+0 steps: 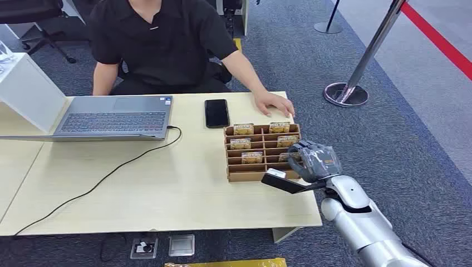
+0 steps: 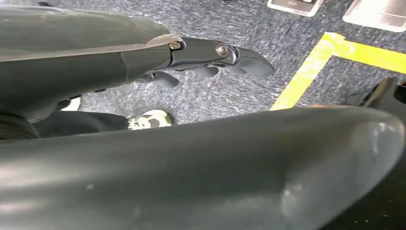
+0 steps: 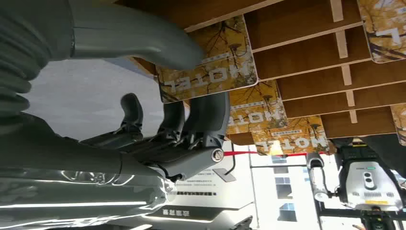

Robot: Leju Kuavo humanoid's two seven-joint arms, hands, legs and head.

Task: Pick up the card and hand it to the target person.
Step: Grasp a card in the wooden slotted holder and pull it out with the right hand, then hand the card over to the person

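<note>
A brown wooden card rack (image 1: 247, 175) stands on the table, with yellow HOTEL cards upright in several slots, such as one card (image 1: 243, 129) at the back. My right hand (image 1: 313, 161) is at the rack's right column, near the front. In the right wrist view its thumb (image 3: 143, 43) and dark fingers (image 3: 206, 115) pinch one HOTEL card (image 3: 210, 72), which still stands against the rack's wood. My left hand (image 2: 210, 60) hangs over the carpet, fingers loose and holding nothing. The person (image 1: 161, 44) in a black shirt sits across the table, one hand (image 1: 274, 103) resting just behind the rack.
A black phone (image 1: 216, 113) lies left of the person's hand. An open laptop (image 1: 114, 118) sits at the back left, and its black cable (image 1: 111, 172) trails across the table (image 1: 167, 194). A metal stanchion (image 1: 346, 93) stands on the carpet to the right.
</note>
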